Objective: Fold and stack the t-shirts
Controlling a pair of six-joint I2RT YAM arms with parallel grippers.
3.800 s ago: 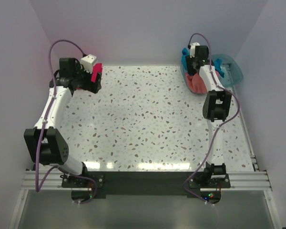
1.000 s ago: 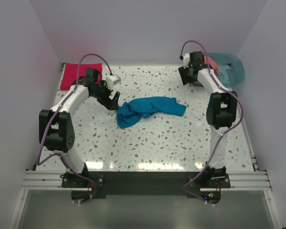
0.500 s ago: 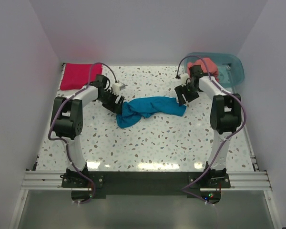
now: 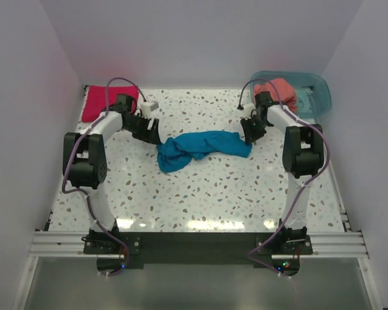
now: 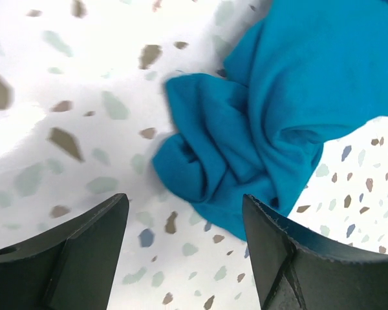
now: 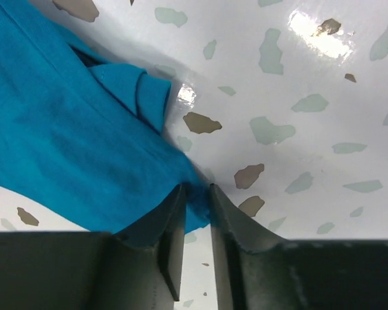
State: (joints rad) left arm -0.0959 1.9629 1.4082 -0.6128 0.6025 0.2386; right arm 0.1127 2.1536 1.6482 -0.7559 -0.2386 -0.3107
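The teal-blue t-shirt (image 4: 200,147) lies crumpled across the middle of the table. Its bunched left end fills part of the left wrist view (image 5: 265,123). My left gripper (image 4: 154,134) is open and empty, just left of that end. My right gripper (image 4: 249,132) is shut on the shirt's right corner (image 6: 197,200), low against the table. The crimson-magenta t-shirt (image 4: 97,103) lies folded at the back left corner. The salmon-coral t-shirt (image 4: 281,88) sits bunched in the tub.
A translucent teal plastic tub (image 4: 313,93) stands at the back right corner. The speckled white table (image 4: 200,194) is walled by pale panels at the left, back and right. A black rail runs along the near edge.
My left gripper has backed a little to the left off the shirt's bunched end. My right gripper has closed on the shirt's right corner. The shirt has barely moved.
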